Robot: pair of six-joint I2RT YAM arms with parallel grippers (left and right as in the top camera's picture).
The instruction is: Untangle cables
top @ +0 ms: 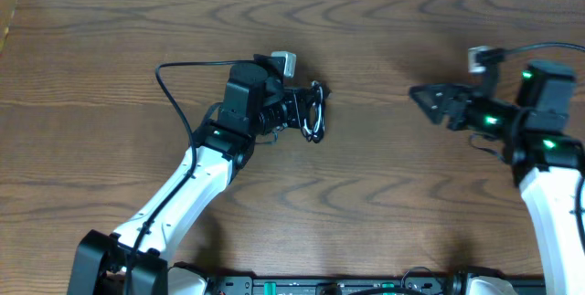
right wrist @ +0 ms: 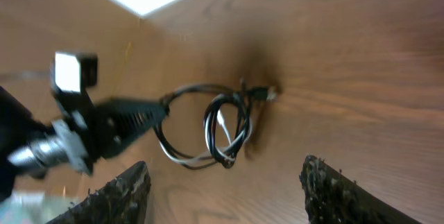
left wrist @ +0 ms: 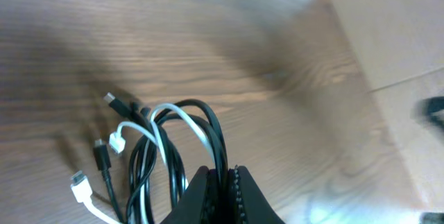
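I'm looking at the left gripper (left wrist: 223, 174) pinching the cables (left wrist: 161, 141), its jaws closed tight on the loops at its tip. The bundle of black and white cords is hanging off that tip in the air above the table (top: 384, 204). The right gripper (top: 422, 99) is sitting well apart from the left gripper, facing it, with its jaws standing wide and nothing between them.

What's worrying me is that the left gripper seems to be clamping more than one strand. If I'm pulling any cord away from it, the loops could cinch tighter instead of coming free. The small plug ends hanging loose beside the left gripper could be snagging inside a loop as it slides. Coming in with the right gripper, I'm risking scooping several cords at once, or bumping the left gripper's fingers, since the cords are so thin and so close to them.
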